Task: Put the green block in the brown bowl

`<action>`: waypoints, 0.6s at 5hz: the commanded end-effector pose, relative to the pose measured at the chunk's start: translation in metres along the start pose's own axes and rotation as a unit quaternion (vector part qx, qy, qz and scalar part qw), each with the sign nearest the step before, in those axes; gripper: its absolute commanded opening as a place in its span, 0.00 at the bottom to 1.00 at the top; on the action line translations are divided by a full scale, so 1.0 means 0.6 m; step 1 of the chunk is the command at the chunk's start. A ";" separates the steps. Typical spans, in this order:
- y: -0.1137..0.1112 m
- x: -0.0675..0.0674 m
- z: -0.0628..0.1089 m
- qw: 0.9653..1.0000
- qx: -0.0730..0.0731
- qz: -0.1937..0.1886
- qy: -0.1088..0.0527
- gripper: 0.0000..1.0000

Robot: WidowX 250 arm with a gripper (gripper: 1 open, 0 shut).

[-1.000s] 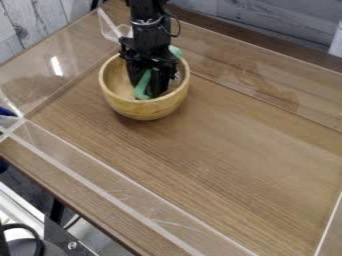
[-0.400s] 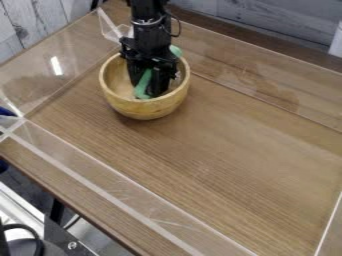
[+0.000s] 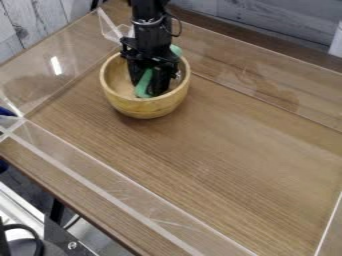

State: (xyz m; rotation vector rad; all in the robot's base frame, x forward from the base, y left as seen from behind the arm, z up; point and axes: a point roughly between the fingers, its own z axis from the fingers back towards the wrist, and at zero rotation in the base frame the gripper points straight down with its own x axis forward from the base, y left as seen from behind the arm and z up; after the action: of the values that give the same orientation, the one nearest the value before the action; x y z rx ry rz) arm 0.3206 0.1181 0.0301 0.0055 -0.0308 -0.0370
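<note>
Desk: wood-grain top, fills most of the view, clear tape strips along its left side and near the right edge. Robot arm: black, comes in from the top of the view, reaches down over the bowl. Brown bowl: light wood, round, thick wall, sits upright on the desk in the upper left part of the view. Pincer: black, pointing down, low inside the bowl opening, fingers pressed together; whether they pinch anything, can't tell, the dark parts blend together. Clear plastic piece: behind the bowl, on the left side of the arm as seen in the view. Black cable: curled at the lower left corner, by the desk edge. Green block: light green, elongated, inside the bowl, tilted, right beside the pincer, partly hidden by it; contact between the two isn't clear.
</note>
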 end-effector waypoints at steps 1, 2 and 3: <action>0.007 -0.003 -0.019 1.000 0.000 0.012 0.009 0.00; 0.009 -0.005 -0.025 1.000 0.000 0.014 0.013 0.00; 0.010 -0.007 -0.030 1.000 -0.001 0.017 0.016 0.00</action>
State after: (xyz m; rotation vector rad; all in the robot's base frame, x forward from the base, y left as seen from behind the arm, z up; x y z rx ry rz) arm 0.3197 0.1197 0.0249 0.0055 -0.0176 -0.0236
